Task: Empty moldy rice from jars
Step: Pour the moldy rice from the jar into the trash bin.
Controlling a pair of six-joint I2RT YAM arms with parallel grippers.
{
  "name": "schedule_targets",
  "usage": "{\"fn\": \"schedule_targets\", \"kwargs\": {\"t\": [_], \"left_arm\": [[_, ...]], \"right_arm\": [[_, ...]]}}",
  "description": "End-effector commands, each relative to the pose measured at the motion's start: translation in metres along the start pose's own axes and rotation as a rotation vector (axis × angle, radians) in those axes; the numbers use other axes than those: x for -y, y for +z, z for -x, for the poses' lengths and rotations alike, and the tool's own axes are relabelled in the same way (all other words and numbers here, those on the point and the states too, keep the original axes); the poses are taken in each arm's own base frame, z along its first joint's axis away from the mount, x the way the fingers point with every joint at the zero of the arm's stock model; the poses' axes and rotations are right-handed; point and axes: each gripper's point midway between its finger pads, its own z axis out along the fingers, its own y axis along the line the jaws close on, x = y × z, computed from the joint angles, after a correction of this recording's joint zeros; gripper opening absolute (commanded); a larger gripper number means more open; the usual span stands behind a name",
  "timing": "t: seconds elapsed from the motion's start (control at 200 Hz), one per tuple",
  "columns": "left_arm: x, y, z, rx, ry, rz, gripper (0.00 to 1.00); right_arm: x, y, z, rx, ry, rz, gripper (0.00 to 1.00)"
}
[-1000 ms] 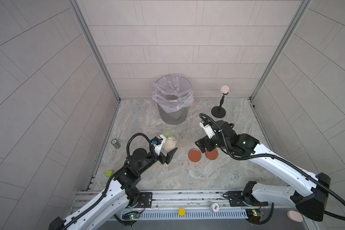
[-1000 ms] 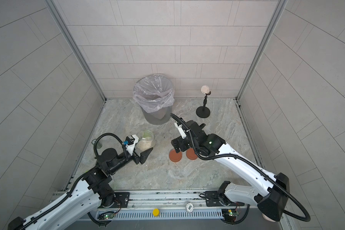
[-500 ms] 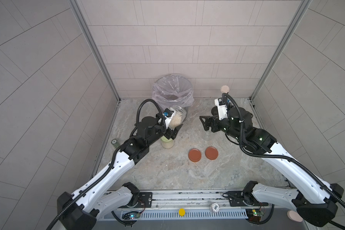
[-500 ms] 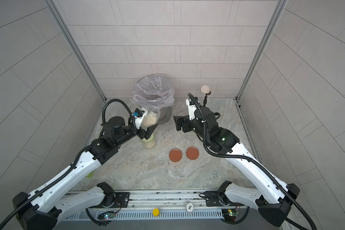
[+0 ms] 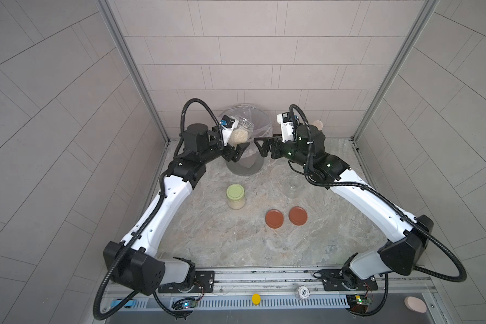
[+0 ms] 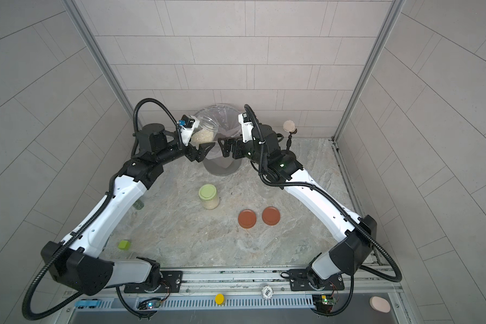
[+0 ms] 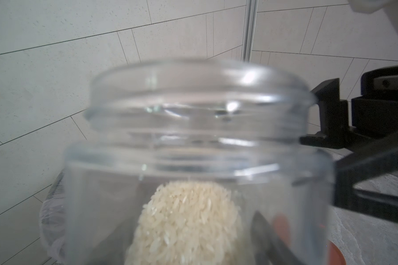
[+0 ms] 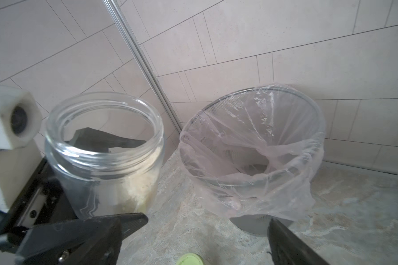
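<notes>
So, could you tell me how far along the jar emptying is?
Done: one lidless clear glass jar looks empty; two rust-red round lids are off. In hand: the left gripper holds an open jar of off-white rice by the lined grey bin. Left: the green-lidded jar, unopened.

A lidless jar [image 5: 243, 130] of clear glass is held mouth-up in the jaws of the left gripper [image 5: 242, 138], raised off the worktop [image 5: 236, 246] just beside the rim of the bin [image 5: 260, 168]. The moldy rice [image 5: 238, 137], a pale off-white mass of grains, is heaped in its lower part. A second jar [image 5: 236, 203], filled with rice and closed by a pale green lid [image 5: 235, 193], is stood upright on the worktop. A third jar [image 5: 292, 186], empty and lidless, is stood upright well to its right, and two rust-red lids [image 5: 274, 218] are laid flat side by side nearer the front.
</notes>
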Motion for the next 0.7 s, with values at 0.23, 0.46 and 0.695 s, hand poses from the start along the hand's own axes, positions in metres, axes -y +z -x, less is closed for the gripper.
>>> {"fn": "schedule_targets", "kwargs": {"t": [0.23,0.46,0.695], "left_arm": [[-0.022,0.023,0.045,0.145,0.062,-0.111,0.00],[-0.029,0.038,0.048,0.181,0.058,-0.117,0.00],[-0.034,0.046,0.043,0.172,0.065,-0.118,0.00]], "right_arm": [[-0.021,0.038,0.049,0.165,0.119,0.177,1.00],[-0.016,0.073,0.051,0.171,0.174,0.189,1.00],[-0.011,0.106,0.052,0.167,0.208,0.188,1.00]]}}
